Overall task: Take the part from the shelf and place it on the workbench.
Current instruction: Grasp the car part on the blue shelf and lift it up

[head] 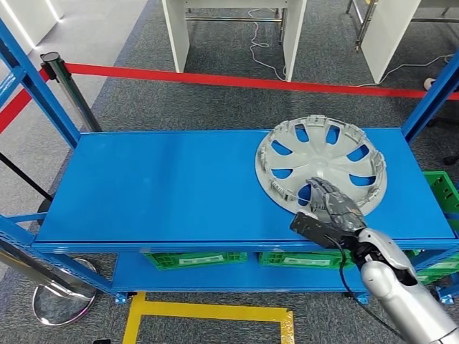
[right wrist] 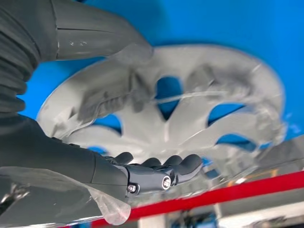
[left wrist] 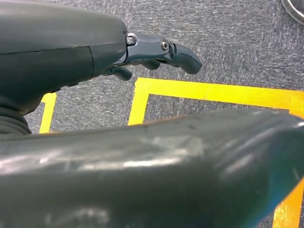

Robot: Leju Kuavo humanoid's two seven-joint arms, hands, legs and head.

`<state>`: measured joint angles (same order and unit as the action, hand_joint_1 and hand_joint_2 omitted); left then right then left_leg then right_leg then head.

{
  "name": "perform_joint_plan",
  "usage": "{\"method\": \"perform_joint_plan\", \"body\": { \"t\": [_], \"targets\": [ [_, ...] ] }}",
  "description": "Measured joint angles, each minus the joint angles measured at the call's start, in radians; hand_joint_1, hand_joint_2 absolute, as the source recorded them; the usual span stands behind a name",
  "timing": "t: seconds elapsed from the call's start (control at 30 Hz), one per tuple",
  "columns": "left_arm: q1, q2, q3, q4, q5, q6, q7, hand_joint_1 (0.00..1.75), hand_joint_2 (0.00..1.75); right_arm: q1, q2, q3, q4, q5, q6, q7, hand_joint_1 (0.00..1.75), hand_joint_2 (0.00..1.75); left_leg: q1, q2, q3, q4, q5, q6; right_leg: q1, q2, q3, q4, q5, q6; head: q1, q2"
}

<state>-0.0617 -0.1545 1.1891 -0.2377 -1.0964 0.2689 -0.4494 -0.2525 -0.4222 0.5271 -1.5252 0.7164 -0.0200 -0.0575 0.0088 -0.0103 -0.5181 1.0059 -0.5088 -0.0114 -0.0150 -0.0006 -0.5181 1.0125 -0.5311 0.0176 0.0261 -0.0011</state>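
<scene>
A grey plastic wheel cover (head: 325, 154) lies flat on the right part of the blue shelf top (head: 162, 186). My right hand (head: 329, 203) reaches over the shelf's front edge and rests on the cover's near rim. In the right wrist view the cover (right wrist: 179, 109) sits between the thumb (right wrist: 107, 42) and the stretched fingers (right wrist: 161, 171), which are apart and not clamped on it. My left hand (left wrist: 157, 50) hangs beside me over grey carpet, fingers stretched out and holding nothing.
Green crates (head: 195, 259) sit on the lower shelf, another green crate (head: 445, 190) at the right. Blue uprights (head: 38, 86) stand at the shelf's corners. A red barrier belt (head: 244, 80) on a chrome post (head: 67, 89) runs behind. Yellow floor tape (head: 211, 315) marks the front.
</scene>
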Motion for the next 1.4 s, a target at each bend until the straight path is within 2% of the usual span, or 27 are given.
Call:
{"method": "perform_joint_plan", "body": {
  "t": [0.1,0.13,0.27,0.7,1.4],
  "targets": [
    [0.0,0.0,0.0,0.0,0.0,0.0,0.003,0.0,0.0,-0.003,-0.004,0.006,0.004,0.026,-0.014,0.026,0.0,0.0,0.0,0.0,0.0,0.0,0.0,0.0,0.0,0.0,0.0,0.0,0.0,0.0,0.0,0.0],
    [0.0,0.0,0.0,0.0,0.0,0.0,0.004,0.0,0.0,-0.003,-0.005,0.007,0.005,0.024,-0.013,0.028,0.0,0.0,0.0,0.0,0.0,0.0,0.0,0.0,0.0,0.0,0.0,0.0,0.0,0.0,0.0,0.0],
    [0.0,0.0,0.0,0.0,-0.003,0.0,0.016,0.0,0.0,-0.003,-0.007,0.007,0.011,0.006,0.005,0.03,0.0,1.75,0.0,0.0,0.0,0.0,0.0,0.0,0.0,0.0,0.0,0.0,0.0,0.0,0.0,0.0],
    [0.0,0.002,-0.015,0.0,-0.025,0.003,0.031,0.0,0.0,-0.032,-0.019,0.02,0.062,-0.129,0.13,-0.015,0.0,1.75,0.0,0.0,0.0,0.0,0.0,0.0,0.0,0.0,0.0,0.0,0.0,0.0,0.0,0.0],
    [0.002,-0.005,-0.035,0.003,-0.056,0.003,0.013,0.0,0.0,-0.041,-0.138,0.043,0.075,-0.131,0.164,0.015,0.0,1.75,0.0,0.0,0.0,0.002,0.0,0.0,0.0,0.0,0.001,0.0,0.001,0.001,0.0,0.0]
  ]
}}
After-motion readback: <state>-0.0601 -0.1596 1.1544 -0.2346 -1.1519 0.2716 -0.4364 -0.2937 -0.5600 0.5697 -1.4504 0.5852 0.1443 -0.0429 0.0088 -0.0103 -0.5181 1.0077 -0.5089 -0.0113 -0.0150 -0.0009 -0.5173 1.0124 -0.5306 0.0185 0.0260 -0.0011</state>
